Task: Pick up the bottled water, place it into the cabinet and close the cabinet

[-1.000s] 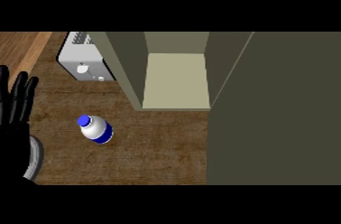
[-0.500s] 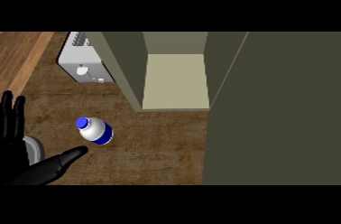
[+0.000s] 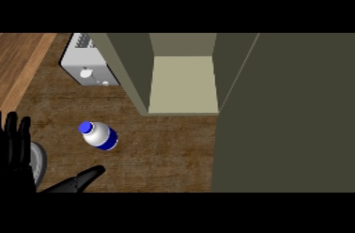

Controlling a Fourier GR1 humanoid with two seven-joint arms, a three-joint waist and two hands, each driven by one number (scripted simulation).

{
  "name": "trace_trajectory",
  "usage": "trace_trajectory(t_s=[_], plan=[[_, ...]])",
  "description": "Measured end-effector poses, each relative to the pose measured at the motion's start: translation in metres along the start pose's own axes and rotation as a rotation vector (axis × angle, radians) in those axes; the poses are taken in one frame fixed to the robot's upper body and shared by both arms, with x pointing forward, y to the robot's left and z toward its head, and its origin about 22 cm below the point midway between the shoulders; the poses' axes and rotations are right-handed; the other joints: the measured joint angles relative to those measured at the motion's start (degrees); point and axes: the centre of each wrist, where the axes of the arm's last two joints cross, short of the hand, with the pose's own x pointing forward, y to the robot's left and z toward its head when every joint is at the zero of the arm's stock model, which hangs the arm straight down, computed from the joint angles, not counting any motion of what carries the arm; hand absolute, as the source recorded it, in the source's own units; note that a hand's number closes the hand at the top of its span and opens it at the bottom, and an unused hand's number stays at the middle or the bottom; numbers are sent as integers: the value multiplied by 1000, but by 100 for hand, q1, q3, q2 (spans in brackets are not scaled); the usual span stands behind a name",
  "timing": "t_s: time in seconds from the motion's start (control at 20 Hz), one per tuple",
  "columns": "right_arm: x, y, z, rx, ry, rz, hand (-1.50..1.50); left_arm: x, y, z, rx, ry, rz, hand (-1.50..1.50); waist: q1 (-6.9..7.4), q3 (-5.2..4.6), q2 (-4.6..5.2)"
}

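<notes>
Olive-green cabinet [image 3: 181, 72] fills the upper middle and right of the head view, its door [image 3: 284, 114] swung open and its pale inner shelf bare, well beyond and to the right of the fingers. Brown wood-grain tabletop [image 3: 166, 152] carries everything else. A white toaster-like appliance [image 3: 87, 63] stands far beyond the fingers, just beside the cabinet's left wall. The robot's black left hand [image 3: 17, 152] shows at the left edge, fingers [image 3: 14, 128] straight and spread, thumb [image 3: 83, 176] stretched out to the right; it holds nothing. The right hand is out of sight.

The bottled water [image 3: 99, 135] stands upright on the tabletop, white body with blue band and blue cap, near the fingers on their right and just beyond the thumb tip, touching neither. It looks like a small plastic bottle: probably light, smooth and a little slippery, stiff enough unless squeezed hard. The best hold is likely round the middle of the body, below the cap.
</notes>
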Motion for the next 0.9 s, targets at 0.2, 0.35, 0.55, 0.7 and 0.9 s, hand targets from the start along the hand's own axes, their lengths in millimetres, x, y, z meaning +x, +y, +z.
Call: trace_trajectory(t_s=[0.2, 0.35, 0.55, 0.7, 0.9], plan=[[-4, 1, 12, -1, 13, -6, -150, -8, 0, 8, 26, 16, -21, -150, -8, -1, -3], [-7, 2, 18, -9, 12, -14, -150, -20, 2, 8, 53, 22, -32, -150, -9, -2, -2], [-11, 5, 29, -9, 11, -26, -150, -30, 6, 4, 96, 33, -45, -150, -19, -3, -1], [-12, 1, 38, -4, 20, -1, -150, -49, 12, -3, 137, 48, -69, -150, -42, -5, -2], [-13, 3, 43, -3, 15, -10, -150, -79, 19, -9, 147, 73, -83, -150, -40, -8, 0]])
